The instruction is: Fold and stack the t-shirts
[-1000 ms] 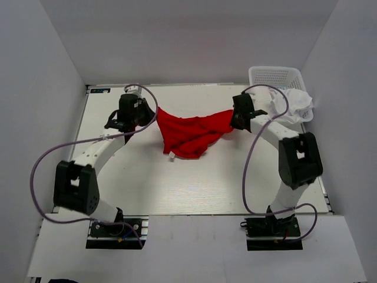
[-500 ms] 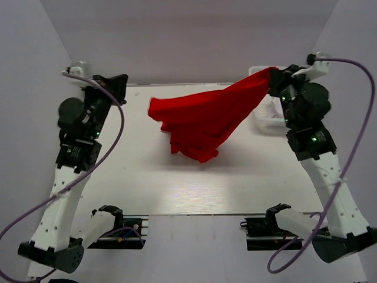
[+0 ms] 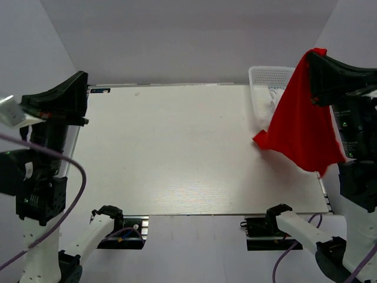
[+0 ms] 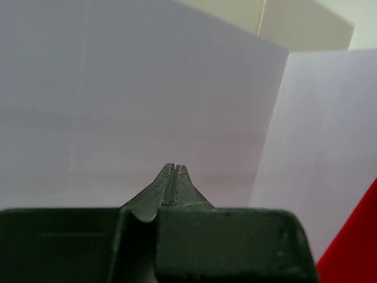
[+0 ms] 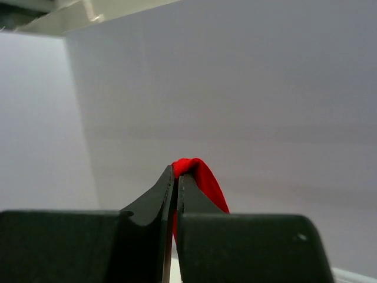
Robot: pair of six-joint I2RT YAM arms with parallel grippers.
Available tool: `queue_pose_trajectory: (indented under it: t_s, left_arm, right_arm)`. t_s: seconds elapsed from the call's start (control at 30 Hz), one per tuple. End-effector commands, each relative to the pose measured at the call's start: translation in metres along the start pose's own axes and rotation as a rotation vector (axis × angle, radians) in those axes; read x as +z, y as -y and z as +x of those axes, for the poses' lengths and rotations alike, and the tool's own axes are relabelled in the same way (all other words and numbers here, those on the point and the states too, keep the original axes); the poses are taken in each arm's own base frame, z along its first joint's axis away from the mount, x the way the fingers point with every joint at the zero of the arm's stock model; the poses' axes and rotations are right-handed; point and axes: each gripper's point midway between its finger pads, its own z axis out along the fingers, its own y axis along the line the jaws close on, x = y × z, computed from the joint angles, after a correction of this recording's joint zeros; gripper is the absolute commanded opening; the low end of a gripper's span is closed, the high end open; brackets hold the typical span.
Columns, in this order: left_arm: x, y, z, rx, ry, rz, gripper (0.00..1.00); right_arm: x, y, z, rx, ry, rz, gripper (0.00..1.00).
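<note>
Red t-shirt hangs over the right side of the surface, grasped by the right gripper; the left gripper is clenched, holding nothing.

A pale, wood-grained surface sat inside a plain white enclosure. A back wall stood along its far edge, and side walls rose at its left and right edges. The light was soft and even.
</note>
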Motion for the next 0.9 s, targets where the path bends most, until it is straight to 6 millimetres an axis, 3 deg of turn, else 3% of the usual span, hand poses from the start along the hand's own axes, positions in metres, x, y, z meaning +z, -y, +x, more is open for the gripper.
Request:
queue_pose_trajectory:
  t_s: [0.0,0.03,0.1,0.13,0.2,0.23,0.27,0.3,0.37,0.4,0.43,0.47,0.5,0.53,0.6,0.63,0.67,0.7,0.73,0.77,0.8,0.87]
  left_arm:
    - [0.017,-0.025,0.089,-0.051,-0.231,-0.057,0.00]
    - [0.018,-0.029,0.100,-0.053,-0.254,-0.065,0.00]
    - [0.021,-0.035,0.121,-0.069,-0.296,-0.081,0.00]
    - [0.019,-0.042,0.132,-0.078,-0.314,-0.113,0.00]
    - [0.017,-0.056,0.150,-0.082,-0.347,-0.176,0.00]
    - [0.011,-0.071,0.171,-0.085,-0.383,-0.247,0.00]
    - [0.008,-0.079,0.178,-0.079,-0.393,-0.279,0.00]
    - [0.000,-0.087,0.191,-0.085,-0.428,-0.325,0.00]
    - [-0.015,-0.105,0.216,-0.086,-0.473,-0.428,0.00]
    - [-0.028,-0.116,0.235,-0.087,-0.528,-0.494,0.04]
    - [-0.035,-0.127,0.239,-0.098,-0.526,-0.571,0.15]
    - [-0.040,-0.133,0.249,-0.096,-0.541,-0.601,0.20]
    - [-0.051,-0.140,0.264,-0.093,-0.574,-0.637,0.25]
    - [-0.057,-0.145,0.274,-0.104,-0.595,-0.669,0.41]
    - [-0.068,-0.155,0.298,-0.103,-0.649,-0.707,0.63]
    - [-0.074,-0.157,0.309,-0.111,-0.681,-0.726,0.73]
    - [-0.079,-0.157,0.321,-0.114,-0.721,-0.724,0.98]
    - [-0.088,-0.154,0.339,-0.135,-0.770,-0.720,1.00]
    - [-0.096,-0.156,0.359,-0.143,-0.823,-0.730,1.00]
    - [-0.101,-0.154,0.373,-0.167,-0.857,-0.724,1.00]
    - [-0.114,-0.150,0.394,-0.197,-0.926,-0.710,1.00]
    - [-0.136,-0.147,0.431,-0.238,-1.049,-0.709,1.00]
  right_arm:
    - [0.022,-0.032,0.038,0.025,-0.123,-0.202,0.00]
    - [0.036,-0.049,0.070,0.057,-0.206,-0.321,0.00]
    - [0.044,-0.065,0.067,0.092,-0.217,-0.413,0.00]
    - [0.060,-0.085,0.090,0.161,-0.280,-0.543,0.00]
    - [0.076,-0.096,0.126,0.246,-0.361,-0.628,0.00]
    - [0.086,-0.100,0.151,0.302,-0.416,-0.657,0.00]
    - [0.091,-0.104,0.161,0.323,-0.427,-0.674,0.00]
    - [0.099,-0.113,0.188,0.368,-0.467,-0.691,0.00]
    - [0.110,-0.113,0.262,0.417,-0.582,-0.645,0.00]
    - [0.105,-0.130,0.286,0.444,-0.637,-0.656,0.00]
    - [0.111,-0.124,0.347,0.433,-0.717,-0.575,0.00]
    - [0.107,-0.128,0.371,0.438,-0.762,-0.558,0.00]
    - [0.095,-0.150,0.396,0.447,-0.833,-0.573,0.00]
    - [0.090,-0.149,0.457,0.422,-0.923,-0.517,0.00]
    - [0.072,-0.161,0.492,0.412,-1.044,-0.505,0.00]
    - [0.062,-0.163,0.519,0.389,-1.110,-0.493,0.07]
    - [0.051,-0.158,0.544,0.383,-1.167,-0.456,0.17]
    - [0.046,-0.152,0.553,0.370,-1.190,-0.415,0.49]
    - [0.049,-0.145,0.554,0.361,-1.167,-0.396,0.70]
    - [0.017,-0.131,0.575,0.350,-1.244,-0.328,0.81]
    - [0.021,-0.119,0.562,0.319,-1.212,-0.267,0.89]
    - [-0.017,-0.093,0.583,0.293,-1.264,-0.174,0.90]
